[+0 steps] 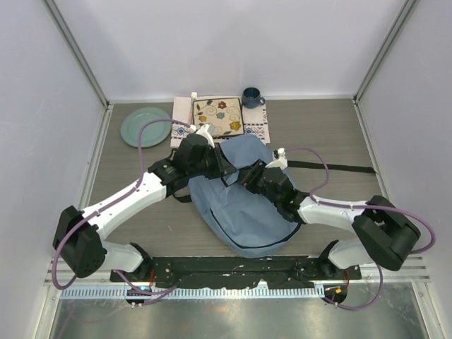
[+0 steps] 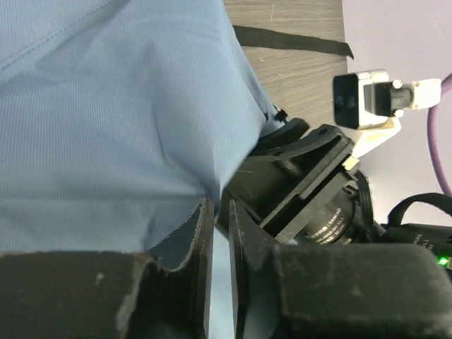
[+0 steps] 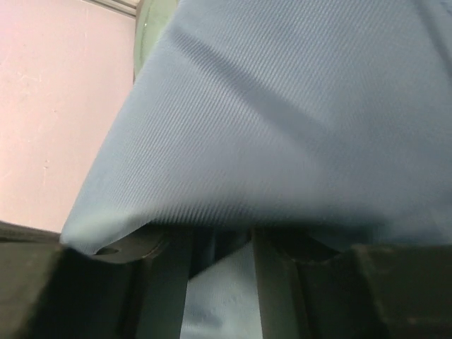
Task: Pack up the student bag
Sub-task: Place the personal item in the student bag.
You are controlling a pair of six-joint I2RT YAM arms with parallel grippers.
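Pinching student bag (image 1: pixel 240 219) cloth w/ left gripper (image 2: pixel 220 212) near-shut; right gripper (image 3: pixel 219 261) half-open under it, grip unclear, cloth could slip.

Soft, even overhead light, with a faint shadow edging the bag (image 1: pixel 247 212) toward six o'clock. Both wrist views are dimmer, blurred and dark at six o'clock.

Robot lab test cell, plain white walls (image 1: pixel 233 42) on metal frame posts (image 1: pixel 76 53), wood-grain table (image 1: pixel 318 138), left arm (image 1: pixel 127 201) and right arm (image 1: pixel 332 210) bolted to black rail (image 1: pixel 233 267) at near edge, purple cables (image 1: pixel 140 145) exposed.
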